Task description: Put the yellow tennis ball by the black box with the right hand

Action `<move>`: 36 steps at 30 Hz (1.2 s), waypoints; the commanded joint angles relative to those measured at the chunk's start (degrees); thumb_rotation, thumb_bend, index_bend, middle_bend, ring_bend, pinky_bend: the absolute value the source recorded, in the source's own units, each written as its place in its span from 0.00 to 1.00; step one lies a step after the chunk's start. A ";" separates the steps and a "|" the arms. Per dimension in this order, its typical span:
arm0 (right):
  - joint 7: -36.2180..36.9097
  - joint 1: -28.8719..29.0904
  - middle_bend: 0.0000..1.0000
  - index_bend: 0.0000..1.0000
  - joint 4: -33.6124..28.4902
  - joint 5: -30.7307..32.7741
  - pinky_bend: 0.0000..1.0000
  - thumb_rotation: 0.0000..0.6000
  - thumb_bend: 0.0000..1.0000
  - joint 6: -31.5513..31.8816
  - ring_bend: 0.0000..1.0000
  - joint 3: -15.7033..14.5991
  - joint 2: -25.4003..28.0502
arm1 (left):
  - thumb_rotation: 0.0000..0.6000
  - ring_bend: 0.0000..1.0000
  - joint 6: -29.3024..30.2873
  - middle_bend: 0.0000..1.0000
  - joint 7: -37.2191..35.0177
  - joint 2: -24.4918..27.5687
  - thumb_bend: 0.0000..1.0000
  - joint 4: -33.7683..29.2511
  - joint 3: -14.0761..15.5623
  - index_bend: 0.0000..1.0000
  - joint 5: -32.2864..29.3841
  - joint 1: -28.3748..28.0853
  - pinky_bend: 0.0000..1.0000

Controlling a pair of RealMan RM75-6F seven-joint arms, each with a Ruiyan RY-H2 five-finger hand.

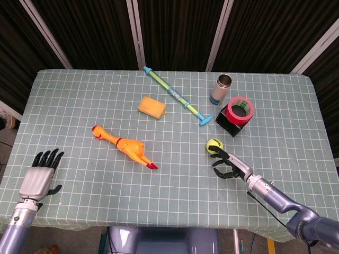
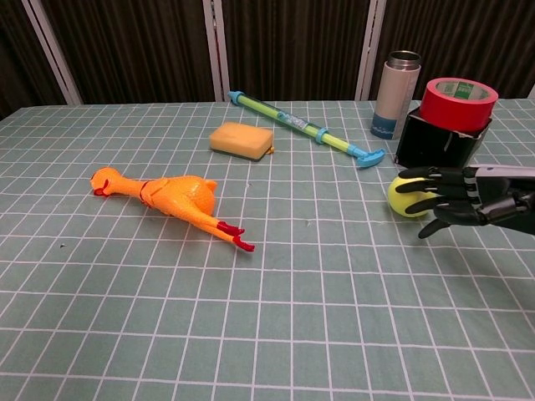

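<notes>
Resting just beside right hand (image 2: 456, 199) fingertips, yellow tennis ball (image 2: 407, 196), near black box (image 2: 439, 146)

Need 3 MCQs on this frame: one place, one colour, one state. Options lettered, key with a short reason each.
1. Where is the tennis ball?
A. on the table beside the black box
B. on top of the sponge
C. at the rubber chicken's feet

2. What colour is the tape roll on the black box?
A. blue
B. red
C. white

3. What is the right hand doing?
A. gripping the bottle
B. lifting the ball off the table
C. open just beside the ball, holding nothing

Key:
1 A, the ball rests on the cloth just in front of the box.
2 B, the roll is plainly red.
3 C, its fingers are spread with nothing in them, the ball on the table at their tips.
</notes>
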 commanded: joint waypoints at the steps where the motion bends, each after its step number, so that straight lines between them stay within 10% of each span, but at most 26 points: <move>1: 0.33 0.17 0.06 0.01 1.06 0.10 0.25 1.00 0.53 0.12 0.13 0.15 -0.41 | 1.00 0.00 -0.20 0.00 0.15 -0.05 0.17 -0.04 0.04 0.00 -0.12 -0.20 0.01; 36: 13.69 4.85 0.06 0.04 20.87 -2.99 0.24 1.00 0.53 -4.28 0.14 -5.22 -2.97 | 1.00 0.00 -0.66 0.00 2.50 -1.64 0.17 1.15 -0.32 0.00 -3.54 -1.25 0.01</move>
